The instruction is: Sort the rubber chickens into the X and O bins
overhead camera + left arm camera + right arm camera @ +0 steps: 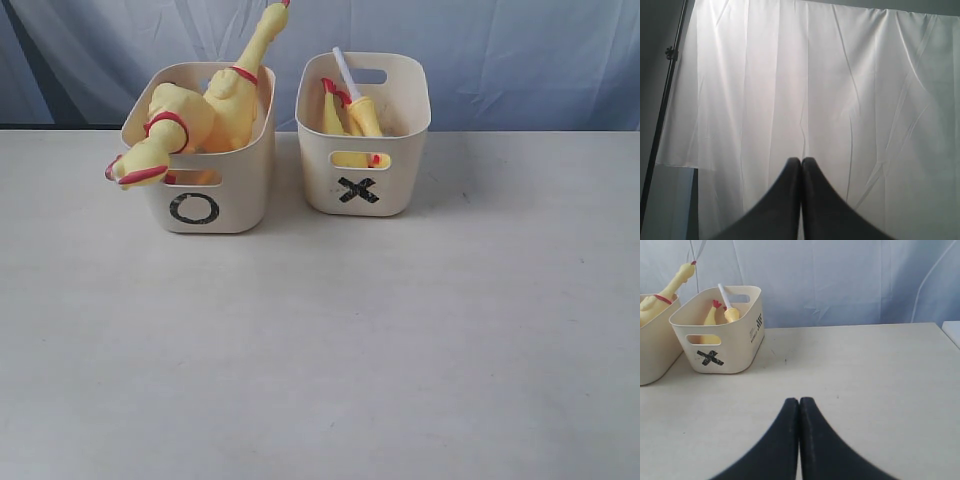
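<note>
The pale bench [320, 350] carries the O bin [215, 215] just beside the X bin [400, 180] at its far side. Two rubber chickens [190, 115] fill the O bin, one drooping its head over the front rim, the other poking up past the back; smaller chickens stand in the X bin. The left hand [801, 162] and right hand [799, 402] are both closed on nothing. Sorting looks done: finishing well means staying clear of the overhanging chicken, or tucking it in gently
</note>
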{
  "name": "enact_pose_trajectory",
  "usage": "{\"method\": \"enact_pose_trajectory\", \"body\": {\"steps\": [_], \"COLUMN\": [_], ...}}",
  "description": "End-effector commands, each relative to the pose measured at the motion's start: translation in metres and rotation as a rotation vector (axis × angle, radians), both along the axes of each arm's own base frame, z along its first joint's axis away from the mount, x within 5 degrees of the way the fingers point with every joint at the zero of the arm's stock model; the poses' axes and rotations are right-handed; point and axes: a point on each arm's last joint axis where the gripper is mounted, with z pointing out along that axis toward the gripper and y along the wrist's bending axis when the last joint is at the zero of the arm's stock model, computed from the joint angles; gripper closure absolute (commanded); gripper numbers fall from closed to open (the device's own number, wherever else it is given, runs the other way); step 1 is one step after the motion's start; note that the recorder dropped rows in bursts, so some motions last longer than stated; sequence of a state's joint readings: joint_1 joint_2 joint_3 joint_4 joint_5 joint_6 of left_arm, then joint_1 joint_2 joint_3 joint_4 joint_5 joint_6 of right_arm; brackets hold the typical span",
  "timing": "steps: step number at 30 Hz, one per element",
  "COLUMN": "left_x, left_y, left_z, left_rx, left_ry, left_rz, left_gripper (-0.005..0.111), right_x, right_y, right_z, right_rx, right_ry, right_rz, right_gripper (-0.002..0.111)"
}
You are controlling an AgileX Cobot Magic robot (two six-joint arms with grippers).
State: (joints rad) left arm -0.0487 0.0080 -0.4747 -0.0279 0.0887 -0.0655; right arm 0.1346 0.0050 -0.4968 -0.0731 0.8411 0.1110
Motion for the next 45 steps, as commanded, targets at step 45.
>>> {"method": "enact_pose_trajectory", "body": {"steps": [45], "left_x": [0.055], "left_y": [-0.002], "left_z": [-0.155], "left_rx": [0.134], "left_ry": [0.513], "left_rz": [0.032], "left_gripper": [0.106], "right_x": [0.05], "right_y": [0.01], "right_z": [-0.108], "right_rx": [0.019], "right_ry": [-0.058], "right_rz": [0.035], "right_gripper": [0.108]}}
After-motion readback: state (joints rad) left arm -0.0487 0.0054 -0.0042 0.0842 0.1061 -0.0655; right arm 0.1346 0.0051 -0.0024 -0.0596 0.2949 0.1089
